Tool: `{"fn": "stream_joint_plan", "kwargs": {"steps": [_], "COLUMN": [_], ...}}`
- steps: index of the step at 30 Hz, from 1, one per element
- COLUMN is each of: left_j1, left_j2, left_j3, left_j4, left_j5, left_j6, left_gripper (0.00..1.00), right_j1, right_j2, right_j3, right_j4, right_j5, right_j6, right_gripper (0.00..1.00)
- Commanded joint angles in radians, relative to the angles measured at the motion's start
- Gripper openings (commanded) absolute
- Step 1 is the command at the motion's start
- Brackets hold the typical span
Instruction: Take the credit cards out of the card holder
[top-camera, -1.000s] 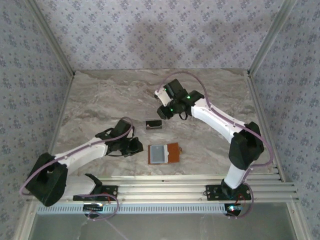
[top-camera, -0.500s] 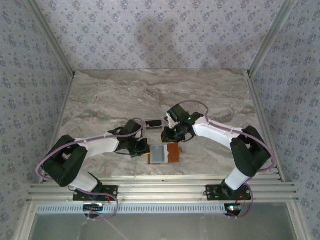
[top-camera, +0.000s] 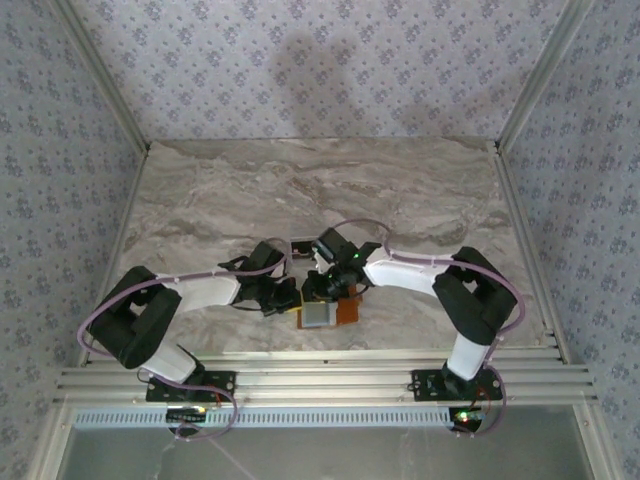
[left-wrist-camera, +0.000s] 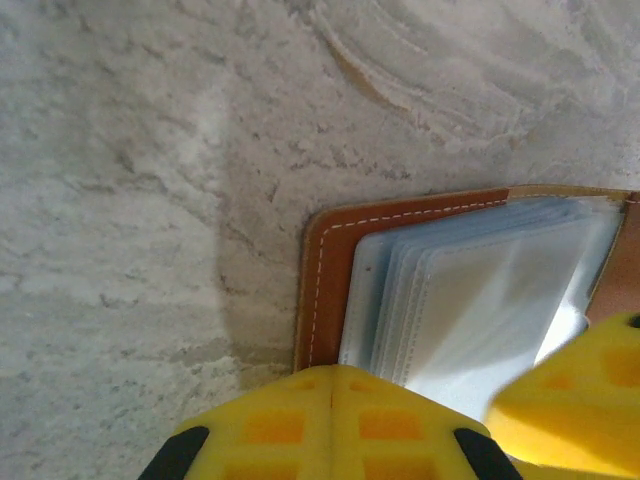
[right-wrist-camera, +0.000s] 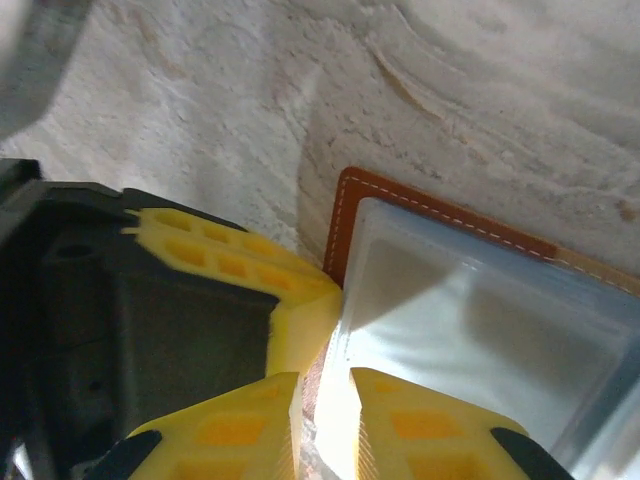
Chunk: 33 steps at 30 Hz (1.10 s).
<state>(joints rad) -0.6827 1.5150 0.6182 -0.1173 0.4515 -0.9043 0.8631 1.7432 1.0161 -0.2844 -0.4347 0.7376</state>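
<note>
Here, marbled table (top-camera: 420, 190), floral-papered walls (top-camera: 300, 70) — left hand (left-wrist-camera: 332, 375) closed, right hand (right-wrist-camera: 325, 390) narrow, grip unclear, over card holder (left-wrist-camera: 322, 260)

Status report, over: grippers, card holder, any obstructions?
Left gripper shut at card holder edge. Right gripper nearly closed at clear sleeves, grip unclear. Holder open, flat on table. Nothing in the way.

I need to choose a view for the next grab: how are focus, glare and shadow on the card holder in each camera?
Top external: evenly lit, but both arms cover part of the card holder. Left wrist: leather edge sharp, plastic sleeves washed pale, left gripper's fingers blurred. Right wrist: stitching crisp, sleeves mirror light, glare between the right gripper's fingers.
</note>
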Motion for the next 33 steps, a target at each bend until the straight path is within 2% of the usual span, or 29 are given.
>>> {"fn": "stream_joint_plan", "kwargs": {"steps": [1,7,13,18,25,33], "left_j1": [-0.006,-0.007,-0.006,-0.006,-0.006,-0.007], "left_j2": [0.004,-0.005,-0.005,-0.005,-0.013,-0.029], "left_j3": [-0.023,-0.026,-0.026,-0.022,-0.018,-0.006], "left_j4": [-0.017,-0.03,-0.036,-0.039,-0.05,-0.084], "left_j5": [-0.002,-0.01,-0.014,-0.014,-0.017,-0.029], "left_j6": [-0.009,-0.008,-0.007,-0.007,-0.008,0.001], "left_gripper": [0.0,0.0,0.0,0.0,0.0,0.0], "right_j1": [0.011,0.015,0.028,0.052,0.09,0.094], "right_j2": [0.029,0.034,0.02,0.015,0.024,0.008], "right_j3": [-0.018,-0.032,0.0,0.055,0.165,0.198], "right_j4": [0.02,-0.036,-0.183,-0.304,-0.53,-0.646], "right_j5": [-0.01,0.042,0.15,0.25,0.452,0.533], "right_j6": [0.036,0.032,-0.01,-0.028,-0.043,-0.026], "right_gripper": [0.2,0.21,0.35,0.4,0.48,0.5]}}
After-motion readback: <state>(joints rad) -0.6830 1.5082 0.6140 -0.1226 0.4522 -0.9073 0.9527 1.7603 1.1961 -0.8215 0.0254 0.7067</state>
